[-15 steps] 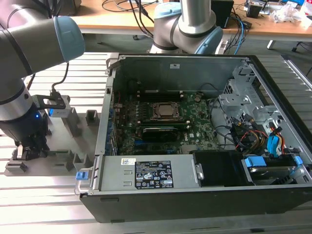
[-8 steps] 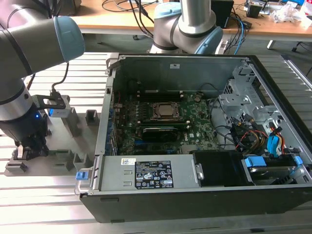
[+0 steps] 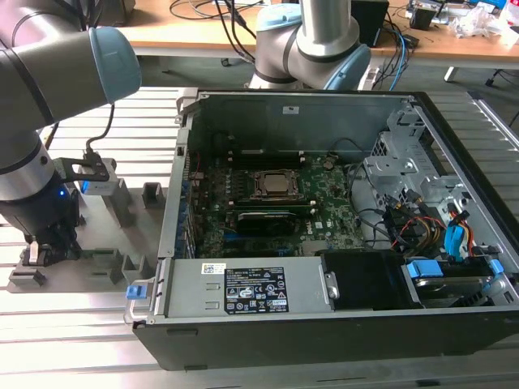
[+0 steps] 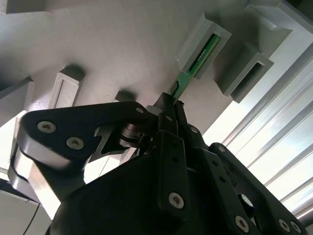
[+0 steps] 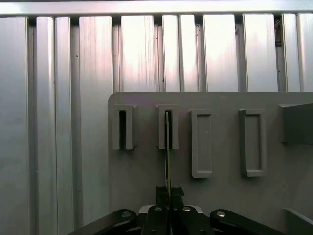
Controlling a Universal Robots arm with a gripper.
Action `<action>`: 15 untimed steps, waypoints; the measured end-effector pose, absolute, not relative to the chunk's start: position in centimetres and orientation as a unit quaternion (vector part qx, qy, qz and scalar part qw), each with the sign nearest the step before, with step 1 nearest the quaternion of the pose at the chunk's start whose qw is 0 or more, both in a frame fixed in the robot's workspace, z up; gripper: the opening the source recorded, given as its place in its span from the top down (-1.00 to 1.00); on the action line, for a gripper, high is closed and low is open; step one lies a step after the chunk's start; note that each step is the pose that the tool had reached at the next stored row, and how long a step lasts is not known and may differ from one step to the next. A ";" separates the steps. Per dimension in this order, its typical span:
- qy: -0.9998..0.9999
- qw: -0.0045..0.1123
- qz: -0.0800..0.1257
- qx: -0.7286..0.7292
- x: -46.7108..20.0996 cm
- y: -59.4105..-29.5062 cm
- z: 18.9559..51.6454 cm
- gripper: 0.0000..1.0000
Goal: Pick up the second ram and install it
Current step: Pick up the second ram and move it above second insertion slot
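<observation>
1. One gripper is fitted to the arm. Its two fingers are drawn together, with only the thickness of a thin board between them.
2. Held item: the second ram is pinched edge-on between the fingertips in both wrist views. The clamped end is the near end of the stick.
3. Position of the second ram relative to the gripper: it runs straight out ahead of the fingertips, in line with the fingers. Its far end sits inside the slot of a grey holder block.
4. Adjacent fixtures: an empty slotted block stands just beside the occupied one. Both are mounted on a grey tray directly beneath the gripper.
5. Support surface: the tray rests on a ribbed aluminium table, which extends beyond the tray ahead of the fingers.
6. Exterior view: the gripper is low over the tray. The open computer case with its motherboard lies well apart from it, toward the exterior view's right.
</observation>
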State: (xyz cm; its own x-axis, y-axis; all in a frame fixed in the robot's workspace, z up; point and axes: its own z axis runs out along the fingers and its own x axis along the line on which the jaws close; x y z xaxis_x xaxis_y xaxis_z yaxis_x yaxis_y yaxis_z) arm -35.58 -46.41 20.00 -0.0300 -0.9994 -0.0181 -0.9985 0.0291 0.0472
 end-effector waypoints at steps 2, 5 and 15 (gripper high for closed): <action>-0.717 0.010 -0.023 0.696 -35.6 -46.4 20.0 0.73; -0.717 0.010 -0.023 0.696 -35.6 -46.4 20.0 0.73; -0.717 0.009 -0.024 0.696 -35.6 -46.4 20.7 0.73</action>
State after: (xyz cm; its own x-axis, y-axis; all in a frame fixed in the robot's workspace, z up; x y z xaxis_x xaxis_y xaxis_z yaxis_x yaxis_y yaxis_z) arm -35.59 -46.41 20.73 -0.0300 -0.9994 -0.0197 -0.9985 0.0290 0.0472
